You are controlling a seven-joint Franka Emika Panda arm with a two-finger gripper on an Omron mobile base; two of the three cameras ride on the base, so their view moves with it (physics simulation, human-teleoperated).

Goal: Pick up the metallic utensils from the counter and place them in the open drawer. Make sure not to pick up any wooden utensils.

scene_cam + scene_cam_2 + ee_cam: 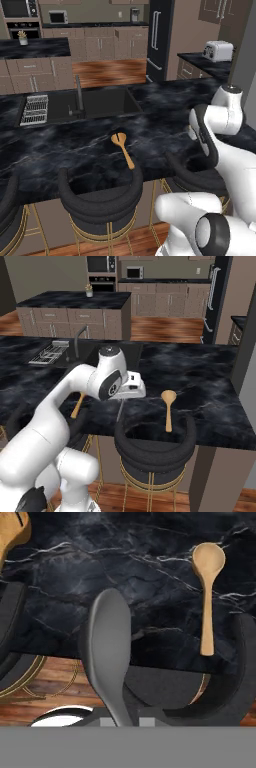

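Observation:
My gripper [129, 390] hangs over the front edge of the black marble counter [200, 376], shut on the small silver-grey utensil [107, 642]. In the hand view its round head points up and away from the fingers. In the right base view the utensil [119, 410] shows as a thin line below the hand. One wooden spoon [207, 597] lies on the counter [125, 562] to the right, also seen as the spoon [168, 408]. A second, notched wooden spoon [122, 148] lies to the left on the counter [60, 150]. The knife and the open drawer are out of view.
Black round-backed bar stools [100, 192] [152, 446] stand tight against the counter's front edge, right under the hand. A sink [107, 100] with a faucet [79, 95] and a dish rack [35, 109] are set into the far side.

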